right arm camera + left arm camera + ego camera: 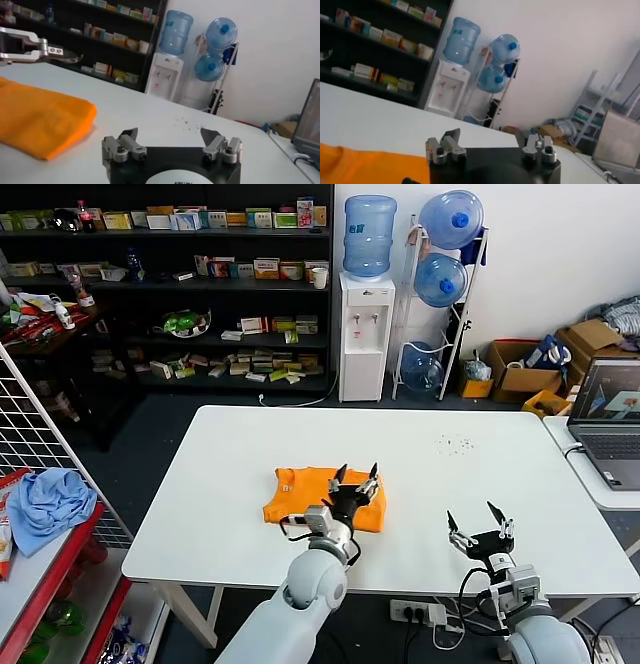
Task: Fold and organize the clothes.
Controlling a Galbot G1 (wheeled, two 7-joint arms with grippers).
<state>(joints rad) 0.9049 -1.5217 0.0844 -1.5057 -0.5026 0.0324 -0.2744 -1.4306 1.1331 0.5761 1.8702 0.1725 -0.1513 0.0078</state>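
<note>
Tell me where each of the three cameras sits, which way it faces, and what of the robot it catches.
Head view: on the head, looking forward and down at the white table with the folded orange T-shirt; both arms show, left gripper open over the shirt, right gripper open above bare table.
Left wrist view: on the left wrist, facing across the table toward the water dispenser; its own open fingers show.
Right wrist view: on the right wrist, facing likewise; own fingers, plus the left gripper farther off.
Shared: T-shirt, dispenser.

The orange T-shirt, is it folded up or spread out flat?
Folded: the orange T-shirt lies as a compact rectangle with thick, rounded edges, no sleeves sticking out.
</note>
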